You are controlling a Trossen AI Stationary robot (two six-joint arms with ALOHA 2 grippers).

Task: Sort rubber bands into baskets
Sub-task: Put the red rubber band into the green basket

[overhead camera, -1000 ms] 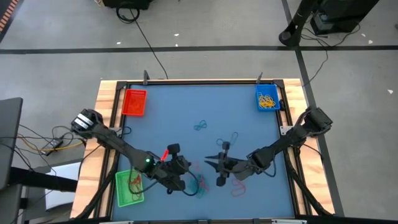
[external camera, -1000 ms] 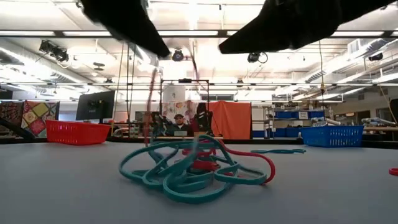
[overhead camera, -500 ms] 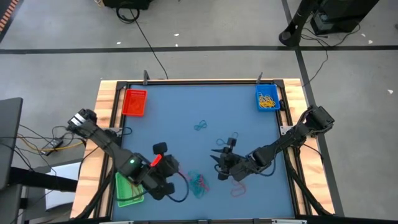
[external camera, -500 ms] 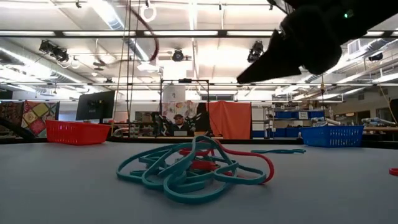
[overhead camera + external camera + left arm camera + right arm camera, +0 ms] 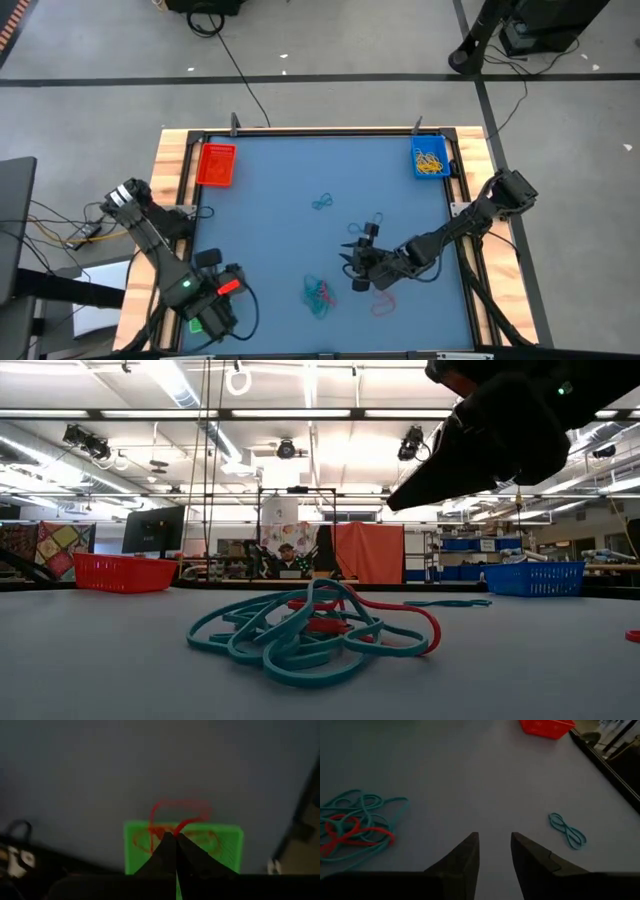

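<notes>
Tabletop (image 5: 290,220): blue mat with wooden edges along the sides.
Red basket (image 5: 216,165): at the 10 o'clock corner.
Blue basket (image 5: 430,159): at the 2 o'clock corner, with yellow bands (image 5: 431,162) inside.
Green basket (image 5: 200,318): at the 8 o'clock corner, mostly covered by the left arm.
Left pincer (image 5: 212,322): over the green basket; fingers hidden.
Right pincer (image 5: 354,266): at 5 o'clock from the mat's centre, fingers spread apart, pointing toward 9 o'clock.
Teal-and-red tangle (image 5: 318,293): at 6 o'clock, between the two pincers.
Teal band (image 5: 321,203): near the centre.
Red band (image 5: 382,303): just beside the right pincer, at its 5 o'clock.
</notes>
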